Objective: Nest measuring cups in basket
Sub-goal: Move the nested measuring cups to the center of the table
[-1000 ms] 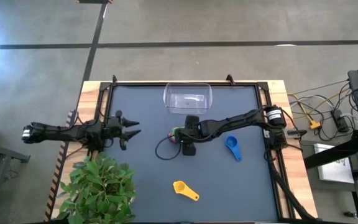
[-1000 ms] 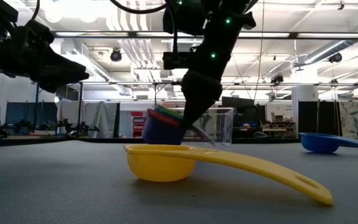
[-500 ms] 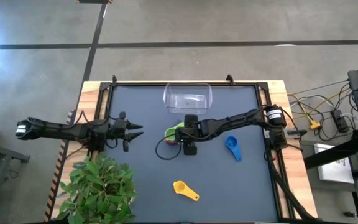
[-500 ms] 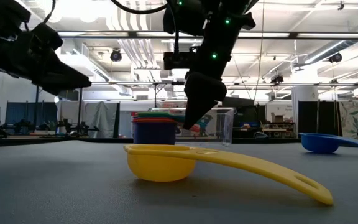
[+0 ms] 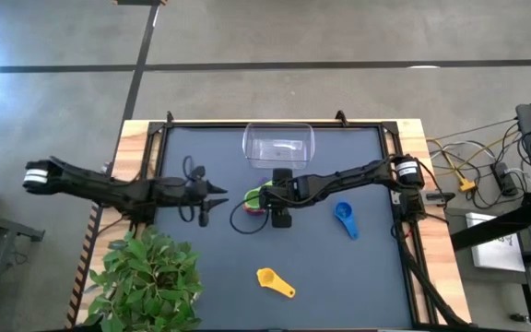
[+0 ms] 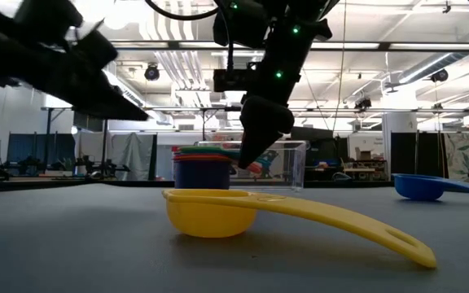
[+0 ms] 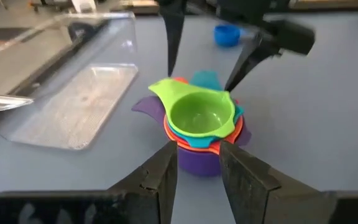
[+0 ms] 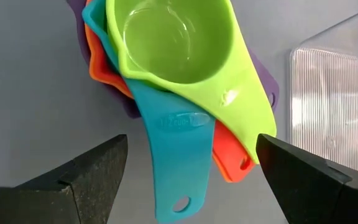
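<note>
Five cups nested in one stack [image 5: 258,198] mid-table, blue cup [image 5: 344,217] and yellow cup [image 5: 275,281] loose, basket [image 5: 278,146] behind. My right gripper [image 5: 267,197] spread wide over stack; left gripper [image 5: 216,192] open, near.

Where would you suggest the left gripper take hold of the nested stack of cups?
Probably around the purple cup at the stack's base, the left gripper coming in level from its open side: the handles fan toward the right gripper, leaving that round wall clear.

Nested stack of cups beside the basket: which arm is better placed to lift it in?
Right. The right gripper hangs open directly over the stack's handles, next to the basket; the left gripper stands farther off.
</note>
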Controlling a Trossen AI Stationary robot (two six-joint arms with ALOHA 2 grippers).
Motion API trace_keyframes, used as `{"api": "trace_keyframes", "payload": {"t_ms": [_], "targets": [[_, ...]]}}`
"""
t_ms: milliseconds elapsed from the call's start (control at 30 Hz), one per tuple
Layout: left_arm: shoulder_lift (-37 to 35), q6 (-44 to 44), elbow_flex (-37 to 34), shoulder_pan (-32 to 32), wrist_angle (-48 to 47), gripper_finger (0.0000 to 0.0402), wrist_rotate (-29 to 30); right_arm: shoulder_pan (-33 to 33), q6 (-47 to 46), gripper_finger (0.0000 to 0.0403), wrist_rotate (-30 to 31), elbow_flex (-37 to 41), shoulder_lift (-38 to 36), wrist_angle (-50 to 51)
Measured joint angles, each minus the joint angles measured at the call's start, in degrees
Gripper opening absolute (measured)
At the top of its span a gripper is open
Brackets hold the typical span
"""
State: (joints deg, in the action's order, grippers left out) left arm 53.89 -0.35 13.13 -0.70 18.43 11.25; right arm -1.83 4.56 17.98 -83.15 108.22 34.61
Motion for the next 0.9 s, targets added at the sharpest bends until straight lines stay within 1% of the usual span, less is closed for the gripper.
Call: {"api": "trace_keyframes", "payload": {"t_ms": [67,133,233,333,500,667,800,900], "targets": [[4.96,1.26,1.8,-0.01,2.62,0.0101,0.04,0.0,0.02,0.0345,0.0,0.0,0.0,-0.28],[9.63,3.01,2.9,-0.01,8.27,0.0101,0.04,0.0,0.0,0.0345,0.0,0.01,0.0,-0.43],[16.22,5.32,3.67,0.0,19.42,0.0101,-0.09,0.0,0.0,0.0345,0.01,0.0,0.0,-0.62],[22.3,5.82,4.7,0.01,25.68,0.0101,-0.23,0.0,0.19,0.0345,0.02,0.01,0.0,-0.64],[32.35,4.56,9.07,0.01,26.8,0.0098,-0.28,0.0,0.98,0.0345,0.02,0.02,0.0,-0.65],[40.52,4.1,13.51,0.01,26.95,0.0082,-0.33,0.0,1.63,0.0345,0.04,0.02,-0.02,-0.81],[43.44,3.87,15.19,0.01,28.14,0.0075,-1.72,0.0,3.15,0.0345,0.07,0.02,-0.02,-0.8],[43.73,3.73,15.4,0.01,28.02,0.0074,-3.52,0.0,5.33,0.0345,0.11,0.02,-0.09,-0.99]]}}
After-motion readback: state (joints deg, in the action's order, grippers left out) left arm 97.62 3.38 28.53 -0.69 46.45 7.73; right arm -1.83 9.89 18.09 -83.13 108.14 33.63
